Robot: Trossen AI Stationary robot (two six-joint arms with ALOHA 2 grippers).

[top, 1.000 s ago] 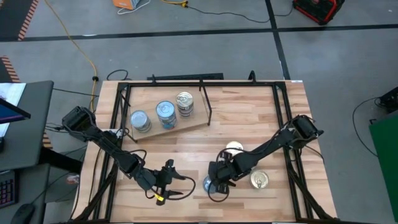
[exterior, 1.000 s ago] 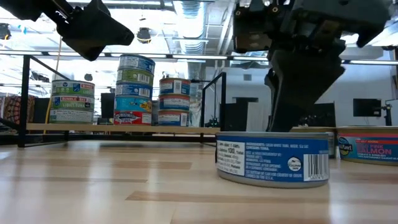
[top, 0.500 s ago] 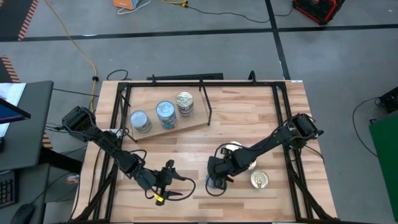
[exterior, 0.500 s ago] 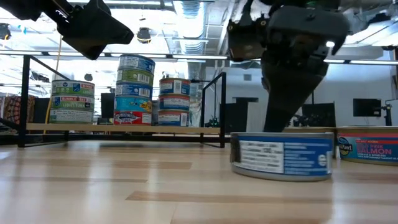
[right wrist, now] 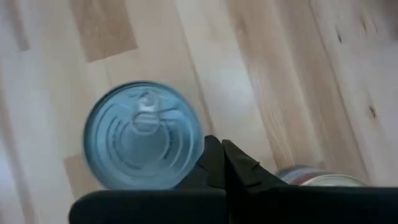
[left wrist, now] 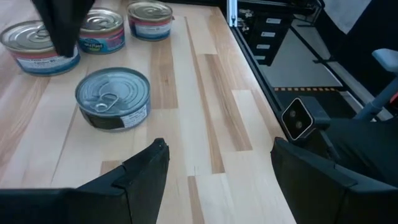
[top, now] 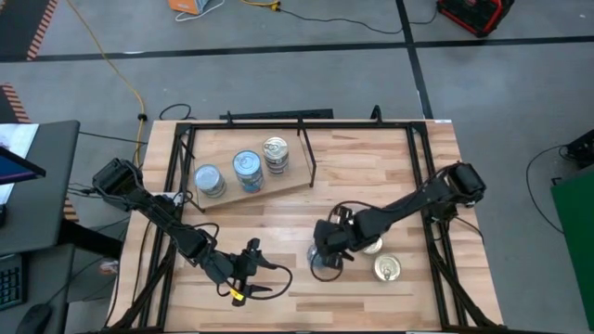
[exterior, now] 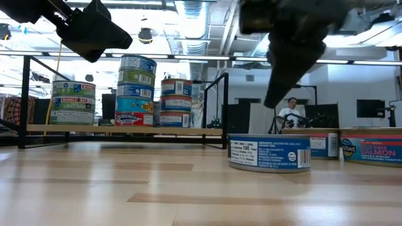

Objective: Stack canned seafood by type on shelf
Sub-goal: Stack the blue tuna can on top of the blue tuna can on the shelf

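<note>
High view: shelf [top: 278, 188] holds tin stacks [top: 246, 169]; right jaws closed (empty), left spread.

Robotics laboratory: grey concrete floor [top: 278, 74] with taped lines, trailing cables [top: 111, 65], black-framed desk [top: 371, 176], ceiling ducting [exterior: 188, 12].

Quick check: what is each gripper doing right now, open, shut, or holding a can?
Left gripper: open, holding nothing.
Right gripper: shut, empty, above the blue-labelled tin.
</note>
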